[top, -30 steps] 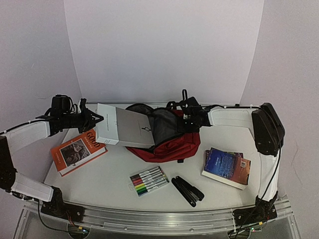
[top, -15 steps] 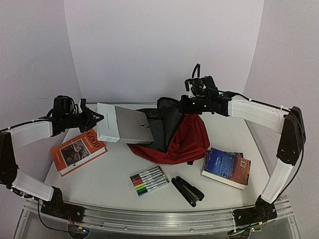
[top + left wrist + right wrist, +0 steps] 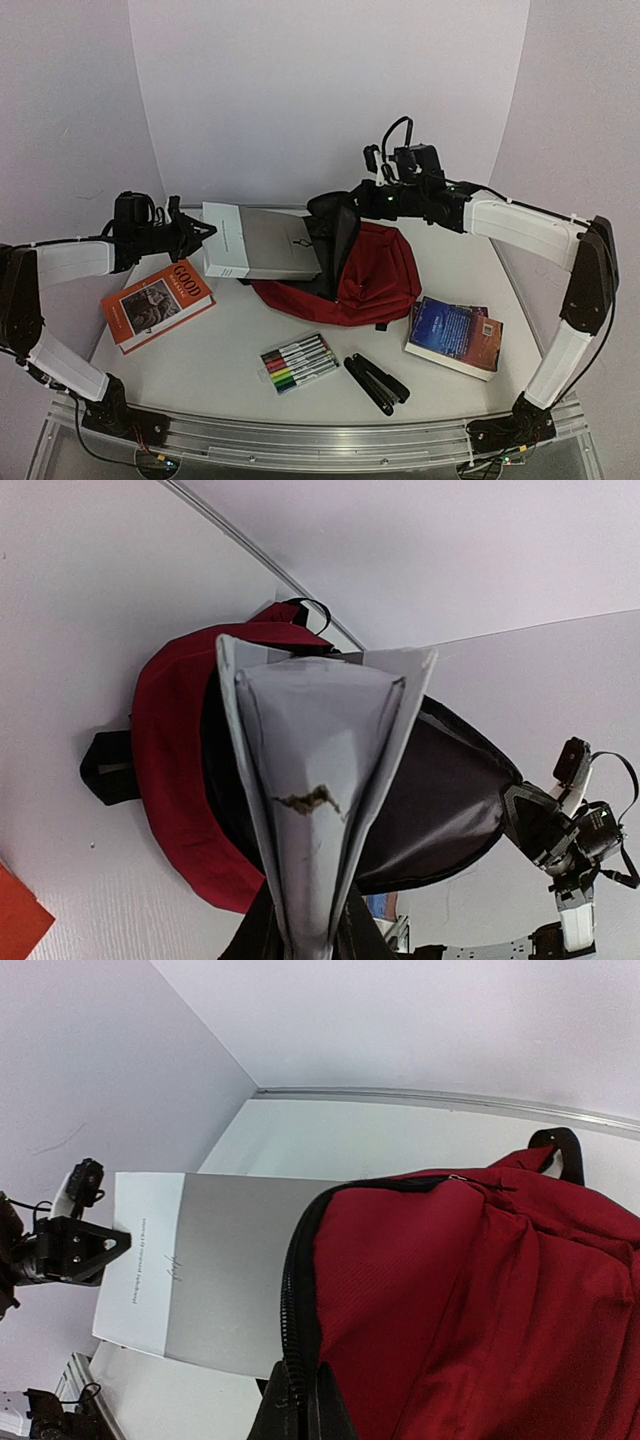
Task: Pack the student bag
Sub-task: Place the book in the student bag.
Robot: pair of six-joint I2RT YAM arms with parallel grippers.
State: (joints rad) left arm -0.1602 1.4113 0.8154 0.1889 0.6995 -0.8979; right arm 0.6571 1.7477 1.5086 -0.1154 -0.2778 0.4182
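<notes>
- My right claw point(image 3: 368, 203) clenches the rim of the dark red fabric student bag point(image 3: 378, 275), holding its mouth open below.
- My left claw point(image 3: 197, 236) grasps a flat grey-and-white book point(image 3: 262, 245), pointed ahead into that mouth.

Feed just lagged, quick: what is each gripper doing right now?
Left gripper: shut on the grey-and-white book.
Right gripper: shut on the student bag, at its open zipper edge, holding it up.

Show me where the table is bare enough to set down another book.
Bare table lies between the orange book and the marker set, and behind the blue book, right of the student bag. The near middle is crowded.
</notes>
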